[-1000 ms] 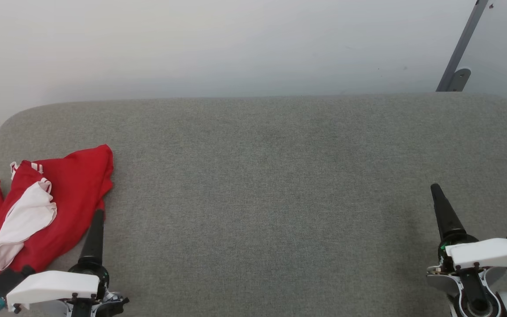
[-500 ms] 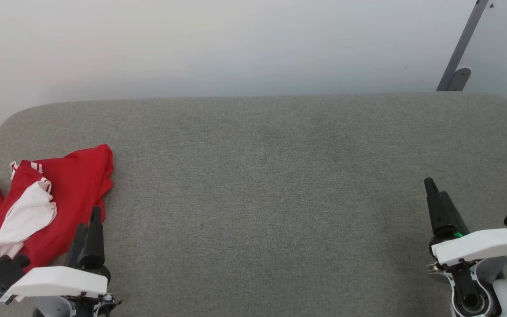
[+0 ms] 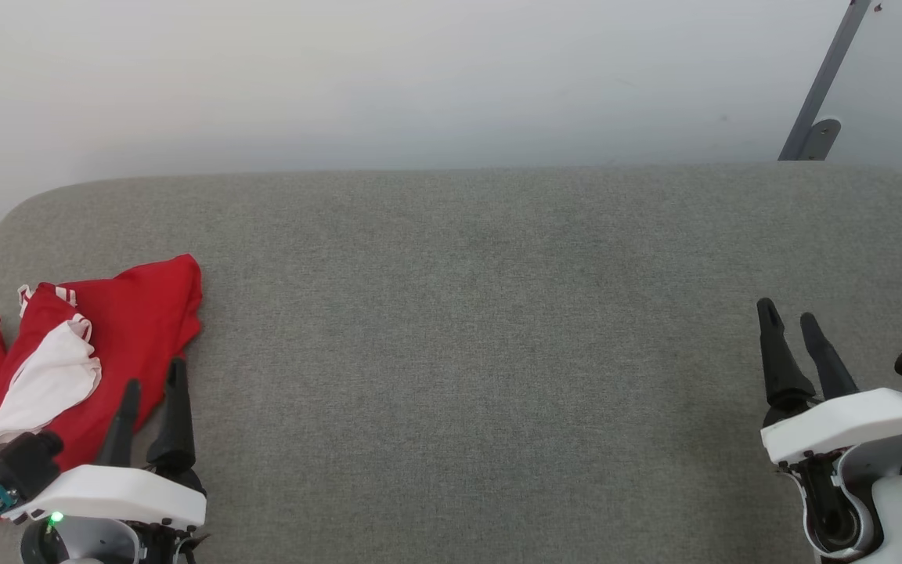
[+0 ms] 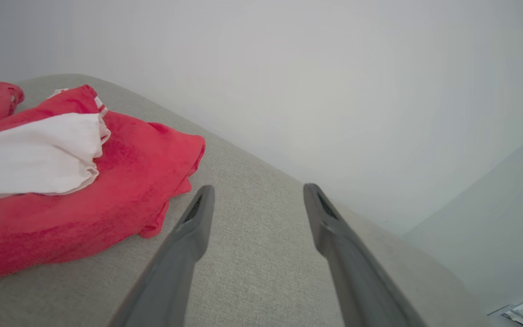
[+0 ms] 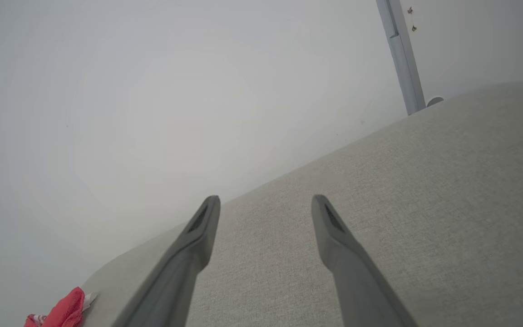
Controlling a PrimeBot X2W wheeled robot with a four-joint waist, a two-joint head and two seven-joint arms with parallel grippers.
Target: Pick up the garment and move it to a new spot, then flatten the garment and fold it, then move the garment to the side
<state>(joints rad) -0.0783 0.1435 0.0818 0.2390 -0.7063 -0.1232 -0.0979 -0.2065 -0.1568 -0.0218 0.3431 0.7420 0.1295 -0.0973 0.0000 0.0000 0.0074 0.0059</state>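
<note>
The garment (image 3: 126, 325), red with a white sleeve on top, lies crumpled at the left end of the grey padded surface (image 3: 467, 313). In the left wrist view the garment (image 4: 120, 190) bunches at the left, just beside the left finger. My left gripper (image 3: 155, 376) hovers at the garment's near right edge, open, with nothing between its fingers. Far to the right, my right gripper (image 3: 789, 312) stands open over bare fabric surface. In the right wrist view a corner of the garment (image 5: 64, 311) shows at the lower left.
A pale wall runs behind the padded surface. A grey metal strut (image 3: 823, 86) with a bracket leans at the back right. The surface's rounded corners drop off at the far left and far right.
Both grippers have rolled so that each now shows two spread fingers instead of one. The left gripper has drawn slightly back and left; the right has shifted a little up the view.
</note>
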